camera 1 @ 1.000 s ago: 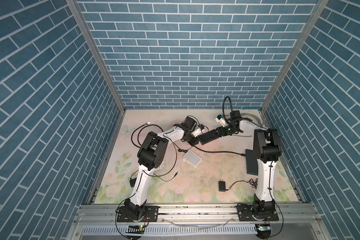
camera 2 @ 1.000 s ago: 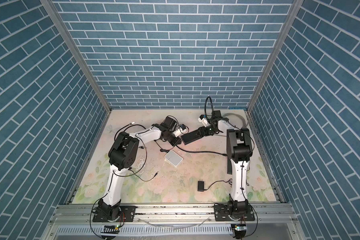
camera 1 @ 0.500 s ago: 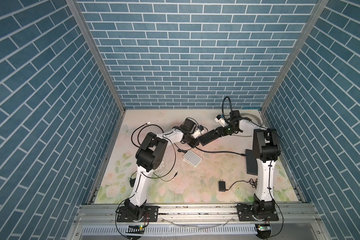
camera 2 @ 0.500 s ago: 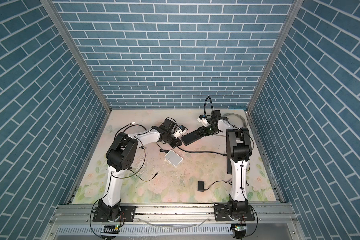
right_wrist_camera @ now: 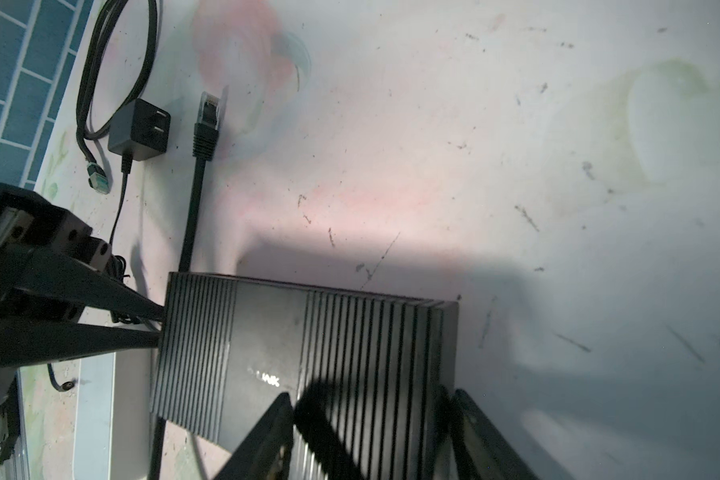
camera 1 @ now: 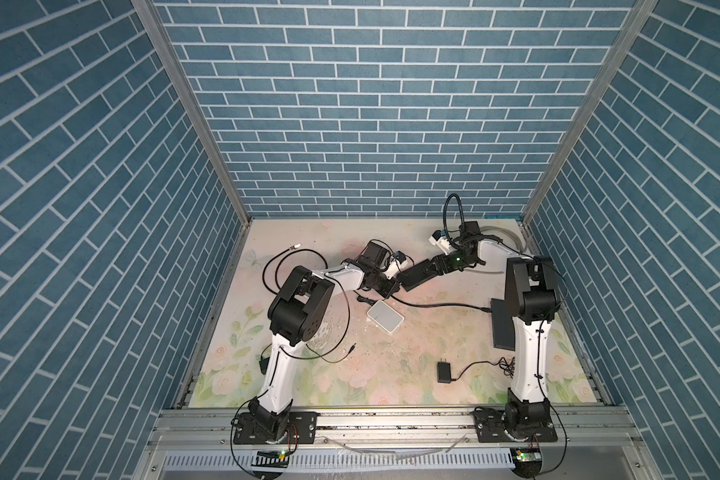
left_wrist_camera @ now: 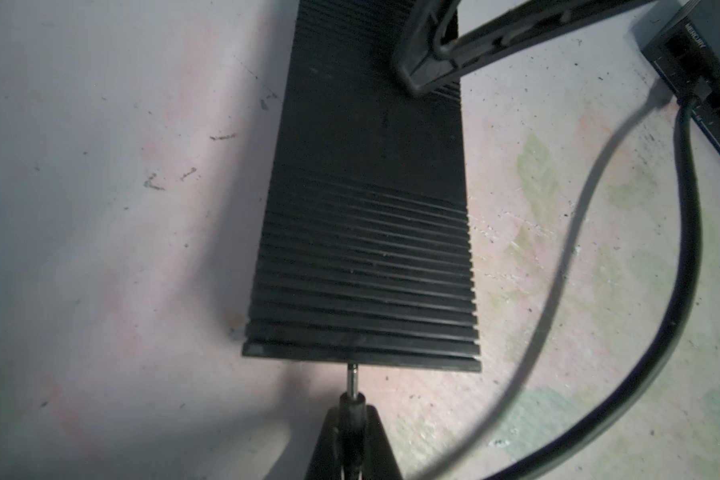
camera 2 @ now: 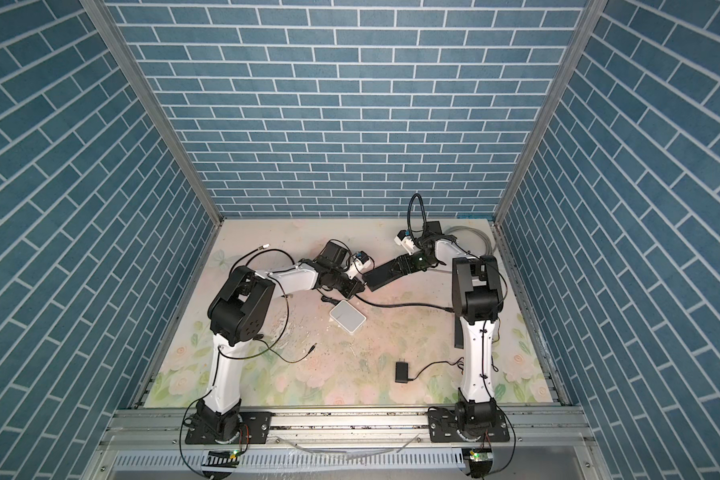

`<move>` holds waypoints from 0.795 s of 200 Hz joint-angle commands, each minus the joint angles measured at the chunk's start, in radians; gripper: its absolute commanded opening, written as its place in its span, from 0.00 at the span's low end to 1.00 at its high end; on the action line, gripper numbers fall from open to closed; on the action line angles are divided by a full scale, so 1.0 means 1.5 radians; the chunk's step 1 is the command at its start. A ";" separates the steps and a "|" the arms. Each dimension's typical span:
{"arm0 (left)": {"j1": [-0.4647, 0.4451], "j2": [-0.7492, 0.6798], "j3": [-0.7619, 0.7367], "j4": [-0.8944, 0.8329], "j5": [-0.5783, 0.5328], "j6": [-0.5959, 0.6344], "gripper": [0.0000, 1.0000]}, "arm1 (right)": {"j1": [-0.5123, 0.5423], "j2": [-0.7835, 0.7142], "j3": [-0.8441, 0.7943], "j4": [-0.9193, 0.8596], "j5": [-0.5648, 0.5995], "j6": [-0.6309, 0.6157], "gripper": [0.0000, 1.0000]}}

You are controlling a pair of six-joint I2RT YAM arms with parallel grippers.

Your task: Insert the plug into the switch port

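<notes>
here, the left gripper [left_wrist_camera: 352,434] is clenching the plug [left_wrist_camera: 352,395] by its black body. the plug's metal tip is just reaching the near short end of the black ribbed switch [left_wrist_camera: 362,249]; whether it is entering a port is not showing. the switch is lying flat on the floral mat [camera 1: 391,374], toward the back middle in both top views. the right gripper [right_wrist_camera: 371,397] is standing released, jaws apart: one finger [right_wrist_camera: 262,440] is lying over the switch's top and the other is sitting just past its far end. a white box [camera 1: 385,316] is lying near.
</notes>
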 commanded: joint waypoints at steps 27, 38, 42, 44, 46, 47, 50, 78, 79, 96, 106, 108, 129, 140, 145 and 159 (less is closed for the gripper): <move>-0.018 0.005 0.013 0.027 0.022 0.000 0.04 | 0.037 0.004 0.001 -0.053 -0.113 -0.031 0.59; -0.017 0.002 0.027 -0.007 0.019 0.001 0.04 | 0.036 -0.002 -0.001 -0.045 -0.108 -0.026 0.59; -0.017 0.002 0.035 -0.025 0.014 0.001 0.03 | 0.036 -0.004 -0.003 -0.041 -0.104 -0.024 0.59; -0.017 0.002 0.040 -0.036 0.013 0.001 0.03 | 0.036 -0.005 -0.004 -0.039 -0.103 -0.023 0.59; -0.017 0.003 0.045 -0.045 0.009 0.001 0.03 | 0.036 -0.006 -0.004 -0.038 -0.102 -0.022 0.59; -0.017 0.003 0.047 -0.049 0.007 0.001 0.03 | 0.036 -0.007 -0.005 -0.036 -0.100 -0.022 0.59; -0.017 0.004 0.054 -0.064 0.003 0.001 0.03 | 0.036 -0.008 -0.007 -0.034 -0.097 -0.020 0.59; -0.013 0.016 0.095 -0.148 -0.040 -0.002 0.02 | 0.037 -0.007 -0.004 -0.031 -0.078 -0.016 0.59; -0.013 0.016 0.096 -0.150 -0.041 -0.002 0.02 | 0.036 -0.006 -0.004 -0.031 -0.077 -0.015 0.59; -0.009 0.013 0.098 -0.168 -0.054 0.000 0.02 | 0.036 -0.006 -0.008 -0.029 -0.075 -0.015 0.59; -0.007 0.011 0.096 -0.169 -0.055 0.002 0.02 | 0.035 -0.009 -0.012 -0.028 -0.073 -0.017 0.59; -0.007 0.011 0.096 -0.169 -0.056 0.002 0.02 | 0.035 -0.009 -0.012 -0.028 -0.073 -0.018 0.59; -0.003 0.019 0.117 -0.202 -0.067 0.009 0.01 | 0.033 -0.010 -0.017 -0.020 -0.070 -0.013 0.59; -0.002 0.021 0.124 -0.219 -0.078 0.016 0.01 | 0.032 -0.010 -0.019 -0.013 -0.065 -0.007 0.59; -0.001 0.022 0.127 -0.225 -0.082 0.017 0.01 | 0.031 -0.010 -0.019 -0.012 -0.063 -0.005 0.59; 0.006 0.022 0.131 -0.238 -0.083 0.022 0.01 | 0.030 -0.010 -0.019 -0.008 -0.060 -0.003 0.59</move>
